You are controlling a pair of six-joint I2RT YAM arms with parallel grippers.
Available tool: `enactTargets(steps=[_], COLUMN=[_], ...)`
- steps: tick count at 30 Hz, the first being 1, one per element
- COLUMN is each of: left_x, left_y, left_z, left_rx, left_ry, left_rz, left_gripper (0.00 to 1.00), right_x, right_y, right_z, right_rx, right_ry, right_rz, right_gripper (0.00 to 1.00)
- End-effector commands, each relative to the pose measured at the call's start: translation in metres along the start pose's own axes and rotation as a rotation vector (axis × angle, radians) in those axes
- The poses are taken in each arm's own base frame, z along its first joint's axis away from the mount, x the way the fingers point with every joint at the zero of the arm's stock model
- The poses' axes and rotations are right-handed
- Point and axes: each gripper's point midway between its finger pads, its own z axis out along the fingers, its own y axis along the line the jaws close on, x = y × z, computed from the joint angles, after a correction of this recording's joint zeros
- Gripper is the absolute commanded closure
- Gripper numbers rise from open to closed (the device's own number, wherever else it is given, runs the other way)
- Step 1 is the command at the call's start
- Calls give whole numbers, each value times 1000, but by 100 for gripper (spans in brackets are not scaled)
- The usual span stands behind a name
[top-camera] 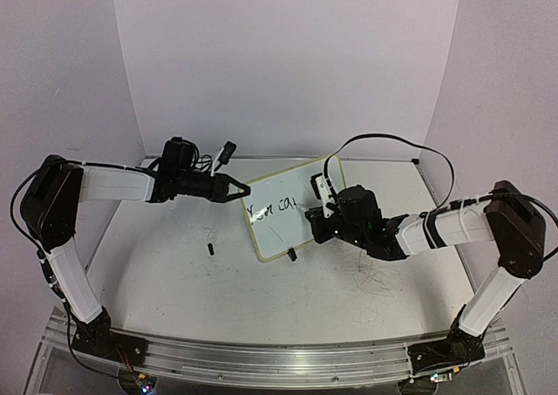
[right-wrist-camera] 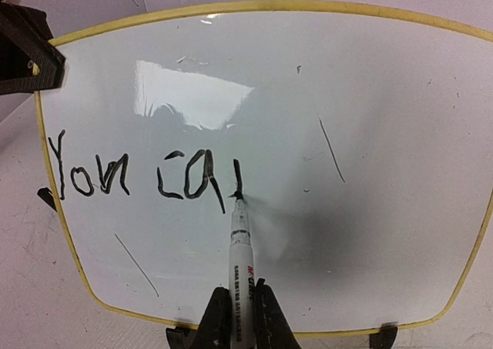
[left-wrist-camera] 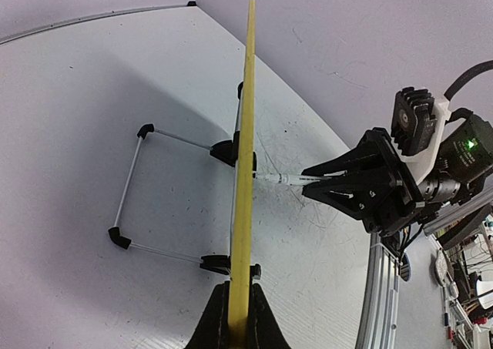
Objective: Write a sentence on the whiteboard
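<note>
The whiteboard [top-camera: 281, 229] stands tilted at mid-table, white with a pale yellow rim. My left gripper [top-camera: 241, 188] is shut on its left edge; in the left wrist view the fingers [left-wrist-camera: 239, 287] pinch the yellow rim [left-wrist-camera: 248, 133] seen edge-on. My right gripper [right-wrist-camera: 240, 291] is shut on a white marker [right-wrist-camera: 241, 249], whose black tip touches the whiteboard [right-wrist-camera: 370, 79]. The sentence [right-wrist-camera: 115, 176] reads "You ca" in black, with one more short upright stroke right at the tip. In the top view the right gripper [top-camera: 318, 223] sits in front of the board's lower right part.
A small black cap [top-camera: 210, 247] lies on the table left of the board. A thin wire stand [left-wrist-camera: 127, 203] props the board from behind. Faint grey lines [right-wrist-camera: 331, 149] mark the board, and scribbles [top-camera: 375, 277] mark the table. A metal rail [top-camera: 279, 356] runs along the near edge.
</note>
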Motion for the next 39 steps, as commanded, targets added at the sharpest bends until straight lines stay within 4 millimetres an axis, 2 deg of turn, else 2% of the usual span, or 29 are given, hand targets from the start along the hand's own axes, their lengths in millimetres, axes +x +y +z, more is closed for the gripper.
enactTargets(steps=[1, 8, 24, 32, 39], left_x=[-3, -2, -3, -3, -4], left_y=[-5, -6, -7, -7, -6], left_z=[-9, -10, -10, -10, -11], left_rx=[-9, -9, -7, -7, -12], left_ry=[-4, -4, -5, -5, -8], left_rz=[16, 17, 17, 17, 20], left_gripper=[100, 100, 100, 100, 100], right_x=[-3, -27, -42, -45, -35], right_y=[-2, -1, -6, -9, -14], right_z=[2, 3, 4, 4, 4], right_rx=[7, 11, 39, 55, 79], right_ry=[-11, -87, -128, -135, -105], right_rz=[10, 21, 34, 45, 52], right_gripper=[100, 100, 100, 100, 100])
